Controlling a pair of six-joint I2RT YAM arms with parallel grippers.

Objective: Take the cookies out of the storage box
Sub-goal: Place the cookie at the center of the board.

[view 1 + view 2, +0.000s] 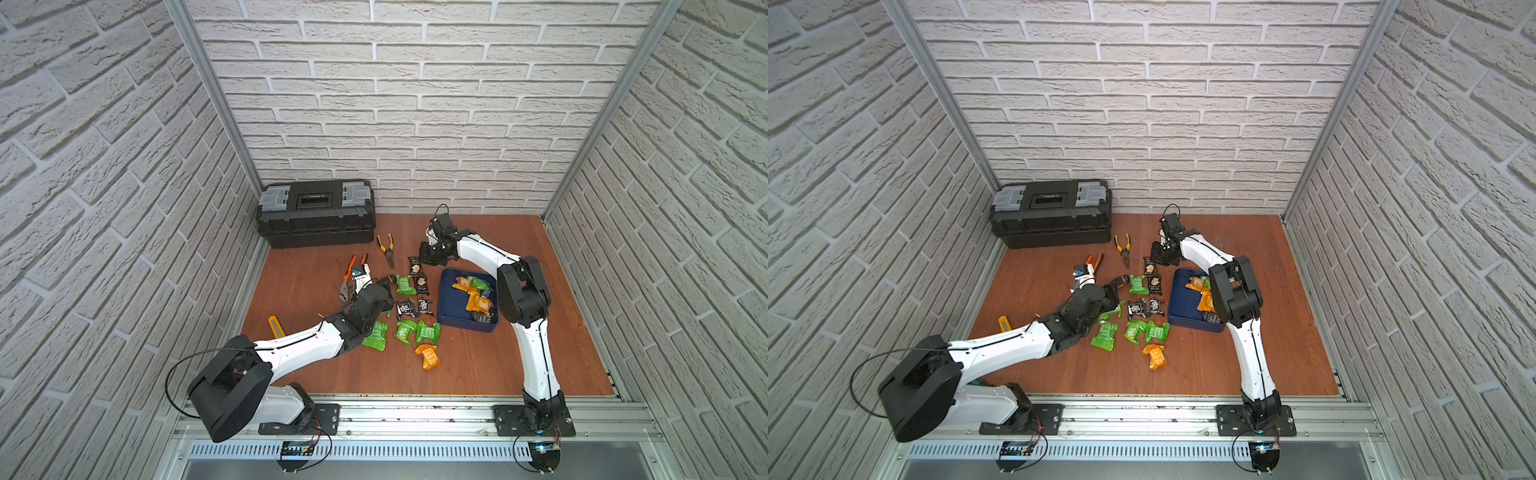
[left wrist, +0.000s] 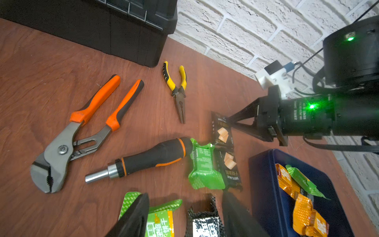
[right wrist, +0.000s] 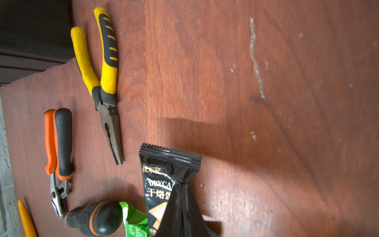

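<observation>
The storage box (image 1: 448, 293) is set on the wooden tabletop (image 1: 519, 365), right of centre, and its right side is overhung by the right arm's elbow. Orange and green cookies (image 1: 473, 297) are heaped inside it toward the right and far parts, while the left part of its floor is bare. More cookies are spread on the tabletop just left of the box. Three green packets (image 1: 405, 331) are laid in a near row, and an orange packet (image 1: 428, 356) is placed nearest of all.

The right gripper (image 3: 182, 185) is lowered beyond the far left corner of the box. Its fingers are pressed together on a black packet (image 3: 162, 176), whose wrapper is puckered at their tips. In the left wrist view this packet is seen lying flat on the tabletop.

The left gripper (image 2: 185, 194) is held low over the spread cookies with its fingers well apart. A green packet (image 2: 160, 221) is partly covered by one finger, and a black-and-white packet (image 2: 205, 223) lies loose between the two.

A screwdriver (image 2: 151, 158), orange-handled pliers (image 2: 86, 127) and yellow-handled pliers (image 2: 178, 90) are laid left of and beyond the cookies. A black toolbox (image 1: 316, 212) is set against the far wall on the left.
</observation>
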